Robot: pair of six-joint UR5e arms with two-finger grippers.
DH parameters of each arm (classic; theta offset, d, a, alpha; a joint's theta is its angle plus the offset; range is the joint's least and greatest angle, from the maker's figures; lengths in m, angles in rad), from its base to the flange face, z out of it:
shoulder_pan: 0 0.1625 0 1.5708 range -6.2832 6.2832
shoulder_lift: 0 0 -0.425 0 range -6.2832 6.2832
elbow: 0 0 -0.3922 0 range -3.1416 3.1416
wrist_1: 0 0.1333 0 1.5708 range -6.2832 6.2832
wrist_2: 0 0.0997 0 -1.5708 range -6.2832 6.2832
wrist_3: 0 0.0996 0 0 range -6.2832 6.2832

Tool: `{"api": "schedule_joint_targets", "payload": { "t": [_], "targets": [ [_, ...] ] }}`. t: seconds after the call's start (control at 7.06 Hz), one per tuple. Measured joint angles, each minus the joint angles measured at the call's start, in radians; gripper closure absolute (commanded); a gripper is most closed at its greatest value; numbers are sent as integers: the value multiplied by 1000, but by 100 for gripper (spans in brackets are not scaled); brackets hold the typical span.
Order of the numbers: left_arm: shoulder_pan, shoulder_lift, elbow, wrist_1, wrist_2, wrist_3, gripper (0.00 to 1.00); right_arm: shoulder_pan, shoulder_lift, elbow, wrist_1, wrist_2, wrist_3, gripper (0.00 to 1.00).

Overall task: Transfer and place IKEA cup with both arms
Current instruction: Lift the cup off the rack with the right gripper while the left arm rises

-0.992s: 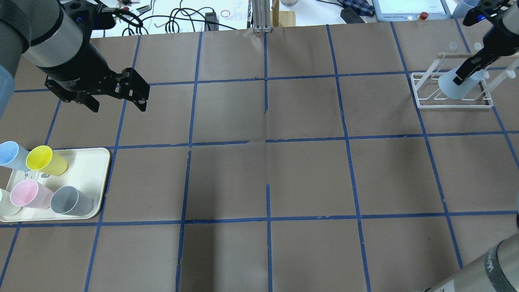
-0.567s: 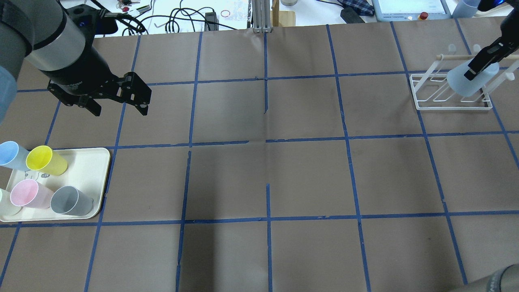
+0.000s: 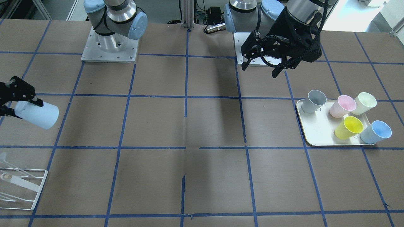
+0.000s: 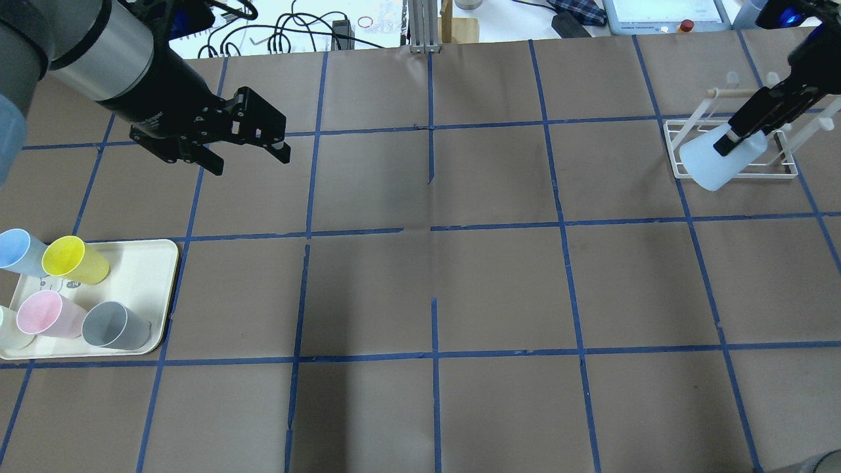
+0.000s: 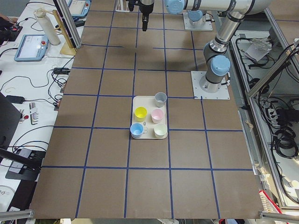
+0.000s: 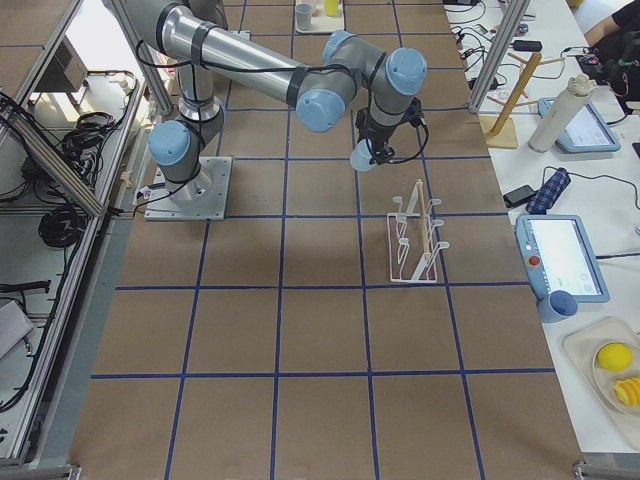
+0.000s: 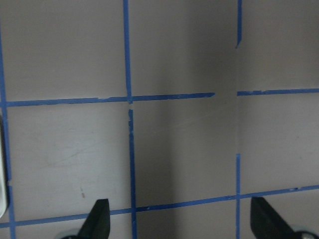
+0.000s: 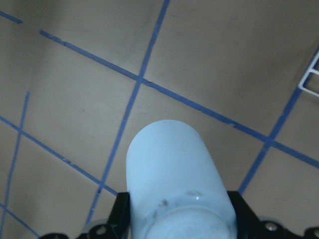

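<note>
My right gripper [image 4: 729, 141] is shut on the light blue IKEA cup [image 4: 713, 164] and holds it tilted above the table, beside the near left corner of the white rack [image 4: 736, 174]. The cup also shows in the front view [image 3: 39, 115], in the right wrist view [image 8: 174, 174] and in the right side view [image 6: 362, 157]. My left gripper [image 4: 250, 161] is open and empty above the table's left half, far from the cup; its fingertips [image 7: 97, 221] show in the left wrist view. A look-alike blue cup [image 4: 16, 249] stands on the tray [image 4: 154, 263].
The cream tray [image 3: 315, 134] at the left also holds a yellow cup [image 4: 72, 259], a pink cup [image 4: 43, 314], a grey cup [image 4: 115, 325] and a pale cup [image 3: 365, 102]. The wire rack [image 3: 23, 189] stands at the far right. Cables and devices lie beyond the far edge.
My right gripper has carried the blue cup from over the rack toward the table's middle and nearer edge. My left gripper has moved right and slightly farther away, still open.
</note>
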Motion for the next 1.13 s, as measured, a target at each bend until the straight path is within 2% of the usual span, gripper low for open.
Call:
{"api": "schedule_joint_targets", "payload": {
  "t": [0.14, 0.42, 0.57, 0.99, 1.13],
  "targets": [
    [15, -1, -6, -1, -114, 0, 0, -1, 0, 4, 100, 78, 31, 70],
    [116, -7, -51, -28, -365, 0, 0, -7, 0, 7, 335, 246, 53, 70],
    [151, -8, -88, -37, -492, 1, 0, -10, 1, 5, 446, 324, 56, 81],
    [173, -13, -245, -15, -887, 13, 0, -8, -1, -2, 700, 572, 132, 83],
    [168, -15, -279, 7, -983, 25, 0, -4, -2, -2, 756, 625, 137, 87]
  ]
}}
